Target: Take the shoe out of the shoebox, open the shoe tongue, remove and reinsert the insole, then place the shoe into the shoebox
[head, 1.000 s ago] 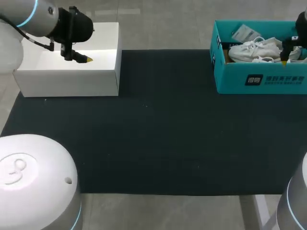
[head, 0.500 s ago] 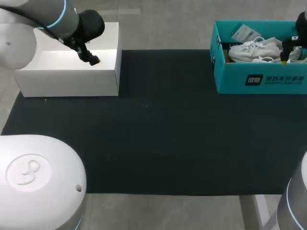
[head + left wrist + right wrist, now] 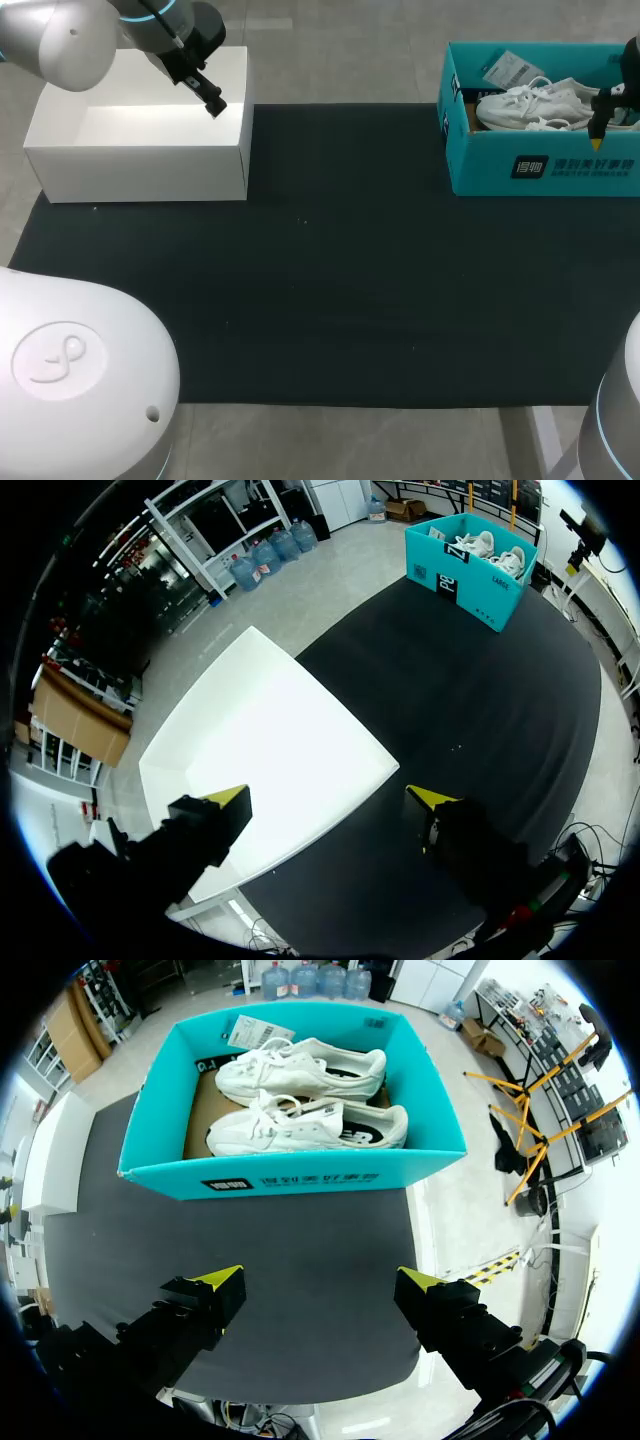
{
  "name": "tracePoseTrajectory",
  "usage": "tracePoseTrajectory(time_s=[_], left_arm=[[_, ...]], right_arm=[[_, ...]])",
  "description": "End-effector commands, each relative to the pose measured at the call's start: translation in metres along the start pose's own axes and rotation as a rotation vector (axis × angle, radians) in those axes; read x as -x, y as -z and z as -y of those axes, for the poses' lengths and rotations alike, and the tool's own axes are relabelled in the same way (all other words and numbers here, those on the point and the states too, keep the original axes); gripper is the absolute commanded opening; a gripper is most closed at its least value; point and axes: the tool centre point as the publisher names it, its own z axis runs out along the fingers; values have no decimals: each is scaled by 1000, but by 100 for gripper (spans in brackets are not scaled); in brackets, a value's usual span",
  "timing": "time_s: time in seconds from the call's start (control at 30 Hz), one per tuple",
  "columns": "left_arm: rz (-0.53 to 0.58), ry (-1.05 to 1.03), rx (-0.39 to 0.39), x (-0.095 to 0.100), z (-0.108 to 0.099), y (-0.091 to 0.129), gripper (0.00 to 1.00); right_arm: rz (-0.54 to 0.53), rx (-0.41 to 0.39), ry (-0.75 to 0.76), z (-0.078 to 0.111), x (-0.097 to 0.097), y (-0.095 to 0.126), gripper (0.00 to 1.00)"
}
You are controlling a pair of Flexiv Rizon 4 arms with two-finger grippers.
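Over on the black mat's far left corner, an open white cardboard box is sitting under the left gripper, fingers spread wide, gripping nothing. Two white lace-up sneakers are lying side by side inside the open teal cardboard shoebox, with the right gripper hovering just before it, wide open and empty-handed.

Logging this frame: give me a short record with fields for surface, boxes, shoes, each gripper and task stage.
surface: black mat
boxes: white box at the left rear; open teal shoebox at the right rear
shoes: two white sneakers side by side inside the shoebox
left gripper: open, empty, above the white box
right gripper: open, empty, by the shoebox's front wall
stage: shoe not yet taken out
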Motion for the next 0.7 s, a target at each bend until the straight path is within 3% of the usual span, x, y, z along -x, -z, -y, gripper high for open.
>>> tracePoseTrajectory(time_s=[0.03, 0.2, 0.3, 0.7], left_arm=[[-190, 951, 482, 4, 11, -9, 100], [-234, 1100, 548, 5, 13, 1, 100], [-301, 1182, 599, 4, 11, 5, 100], [-302, 1185, 601, 4, 11, 5, 100]], right_arm=[[-31, -34, -36, 3, 3, 9, 100], [-129, -139, -66, 1, 8, 21, 100], [-129, -139, -66, 1, 8, 21, 100], [-129, -139, -66, 1, 8, 21, 100]])
